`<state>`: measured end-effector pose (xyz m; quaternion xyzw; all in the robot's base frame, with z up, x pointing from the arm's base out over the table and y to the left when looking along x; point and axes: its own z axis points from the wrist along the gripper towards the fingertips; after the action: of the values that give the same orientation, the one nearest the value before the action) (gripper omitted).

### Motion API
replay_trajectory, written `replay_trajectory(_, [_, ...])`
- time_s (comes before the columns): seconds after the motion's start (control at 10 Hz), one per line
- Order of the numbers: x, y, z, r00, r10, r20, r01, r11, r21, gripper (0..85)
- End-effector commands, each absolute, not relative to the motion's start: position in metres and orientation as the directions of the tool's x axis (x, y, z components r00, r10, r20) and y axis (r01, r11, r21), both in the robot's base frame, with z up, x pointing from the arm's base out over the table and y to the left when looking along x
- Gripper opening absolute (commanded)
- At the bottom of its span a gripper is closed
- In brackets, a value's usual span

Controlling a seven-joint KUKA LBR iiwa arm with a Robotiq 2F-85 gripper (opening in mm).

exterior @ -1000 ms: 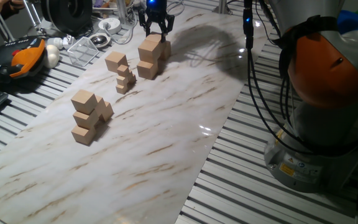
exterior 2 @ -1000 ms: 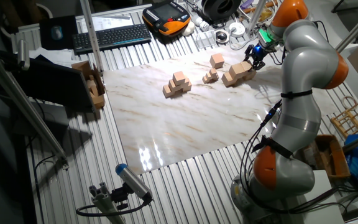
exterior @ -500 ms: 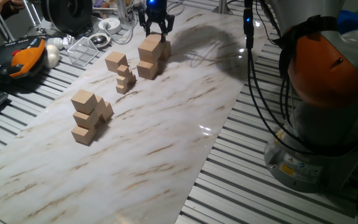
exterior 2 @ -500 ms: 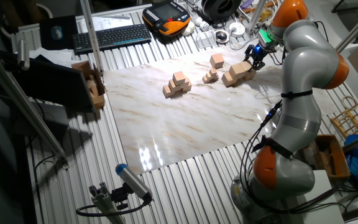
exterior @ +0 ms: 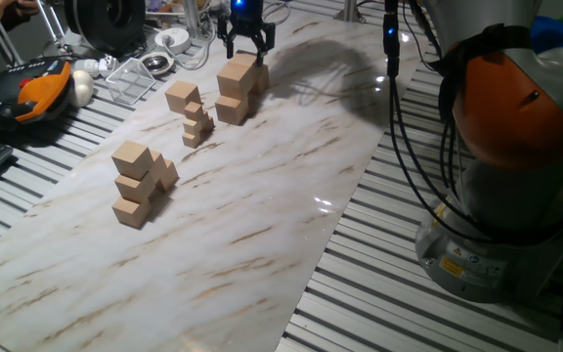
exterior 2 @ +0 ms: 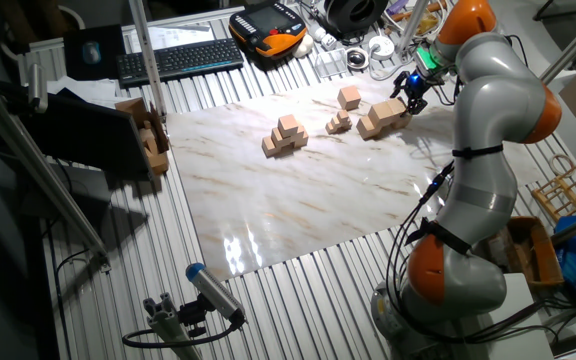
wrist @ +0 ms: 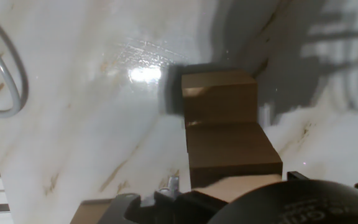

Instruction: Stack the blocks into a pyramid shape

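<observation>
Gripper (exterior: 245, 43): fingers spread, nothing held, poised just above top block (exterior: 236, 70) | pile of blocks (exterior: 235, 93): directly beneath on worktop (exterior: 262, 196) | finished-looking pile (exterior: 140, 184) and small cubes (exterior: 197, 125): well apart | advice: a straight vertical lift is judged best, stack left unbumped.

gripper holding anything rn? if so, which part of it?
Nothing held, as far as the fixed views show. The gripper hangs just above the top block of the far stack, fingers spread and apparently clear of it. The hand view hides the fingertips.
</observation>
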<state>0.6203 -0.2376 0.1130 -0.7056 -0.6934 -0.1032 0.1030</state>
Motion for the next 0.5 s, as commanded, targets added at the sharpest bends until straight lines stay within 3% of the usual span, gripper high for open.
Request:
replay_trajectory(0.0, [0.620, -0.237, 0.114, 0.017, 0.957, 0.289, 1.000, -0.018, -0.001, 85.0])
replay_trajectory(0.4, [0.624, -0.235, 0.128, 0.027, 0.962, 0.271, 1.000, -0.025, -0.009, 85.0])
